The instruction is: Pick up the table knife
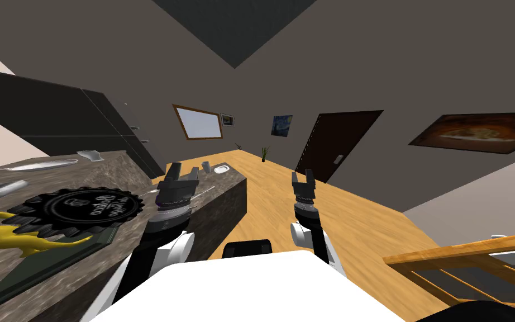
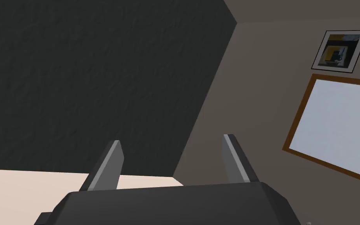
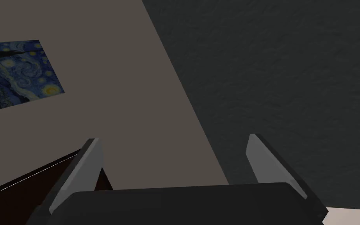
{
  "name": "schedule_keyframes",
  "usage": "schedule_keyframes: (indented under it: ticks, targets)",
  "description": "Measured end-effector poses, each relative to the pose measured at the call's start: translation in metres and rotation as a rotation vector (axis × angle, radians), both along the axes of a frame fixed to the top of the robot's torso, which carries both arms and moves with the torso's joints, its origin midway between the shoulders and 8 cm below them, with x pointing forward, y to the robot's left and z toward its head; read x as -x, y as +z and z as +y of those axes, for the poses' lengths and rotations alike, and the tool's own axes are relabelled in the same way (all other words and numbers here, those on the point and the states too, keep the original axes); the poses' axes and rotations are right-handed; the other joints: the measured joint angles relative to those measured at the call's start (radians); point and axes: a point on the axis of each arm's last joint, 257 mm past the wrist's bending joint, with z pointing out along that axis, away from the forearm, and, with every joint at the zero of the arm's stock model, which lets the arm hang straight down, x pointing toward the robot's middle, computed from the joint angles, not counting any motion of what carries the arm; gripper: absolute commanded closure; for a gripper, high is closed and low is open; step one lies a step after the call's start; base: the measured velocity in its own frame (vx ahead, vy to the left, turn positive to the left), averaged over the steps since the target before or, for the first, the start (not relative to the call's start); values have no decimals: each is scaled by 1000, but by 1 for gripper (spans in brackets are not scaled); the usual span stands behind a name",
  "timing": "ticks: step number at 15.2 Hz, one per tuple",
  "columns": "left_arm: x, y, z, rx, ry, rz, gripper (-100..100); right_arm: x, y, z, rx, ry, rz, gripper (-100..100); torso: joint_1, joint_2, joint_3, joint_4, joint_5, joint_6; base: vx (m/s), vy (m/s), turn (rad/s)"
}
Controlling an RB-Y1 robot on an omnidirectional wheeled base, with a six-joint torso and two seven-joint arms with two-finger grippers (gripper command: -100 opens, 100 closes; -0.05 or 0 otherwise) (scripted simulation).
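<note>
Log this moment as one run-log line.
phase: pre-grasp | left gripper: open, above counter | right gripper: open, above wooden floor | table knife: likely the thin light utensil on counter, not held

A home kitchen: stone counter point(image 1: 118, 165), plate point(image 1: 44, 165), cup point(image 1: 206, 166), dark cabinets point(image 1: 55, 114).

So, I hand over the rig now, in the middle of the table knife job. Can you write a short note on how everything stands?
Tools: left tool open, empty, raised over the edge of the marbled brown counter; right tool open, empty, raised over the wood floor.
Knife: probably the thin pale sliver lying on the counter just beyond the left tool; too small to be sure.
Done: nothing grasped yet.
To do: bring a tool down to it, close, lift.
</note>
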Motion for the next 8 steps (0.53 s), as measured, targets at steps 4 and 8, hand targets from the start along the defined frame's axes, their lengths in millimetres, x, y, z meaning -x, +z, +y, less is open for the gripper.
schedule_keyframes:
  ticks: [4, 8]
  targets:
    - [-5, -10, -8, -63, -26, 32, -100, 0, 0, 0, 0, 0, 0, 0, 1, -1, -1, 0, 0, 0, 21, 10, -53]
    - [-11, -30, -16, -142, -53, 79, -100, 0, 0, 0, 0, 0, 0, 0, 2, -2, -1, 0, 0, 0, 29, 14, -68]
